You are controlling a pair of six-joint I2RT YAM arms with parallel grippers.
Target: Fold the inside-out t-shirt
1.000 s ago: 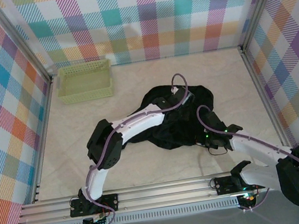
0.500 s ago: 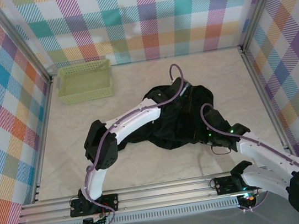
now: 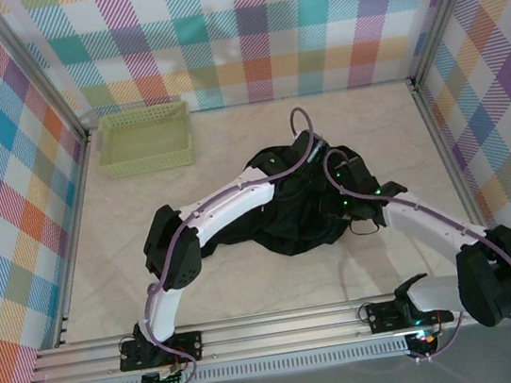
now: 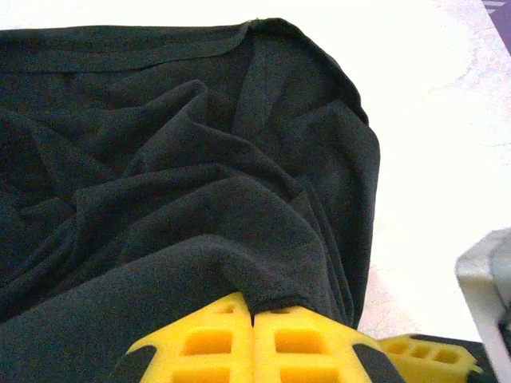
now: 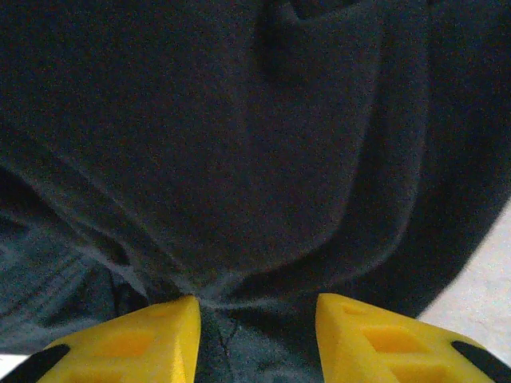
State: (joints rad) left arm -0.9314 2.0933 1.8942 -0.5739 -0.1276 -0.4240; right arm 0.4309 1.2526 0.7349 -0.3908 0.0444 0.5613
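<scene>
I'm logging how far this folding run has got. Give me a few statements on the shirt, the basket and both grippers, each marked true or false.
1. The t-shirt lies in a crumpled heap on the table, not spread flat. True.
2. The t-shirt sits inside the basket. False: the basket stands apart at the far left corner, with nothing of the shirt in it.
3. The left gripper is closed on a fold of the t-shirt. True.
4. The right gripper has its fingers pressed together. False: they stand apart, with black cloth in the gap between them.
</scene>
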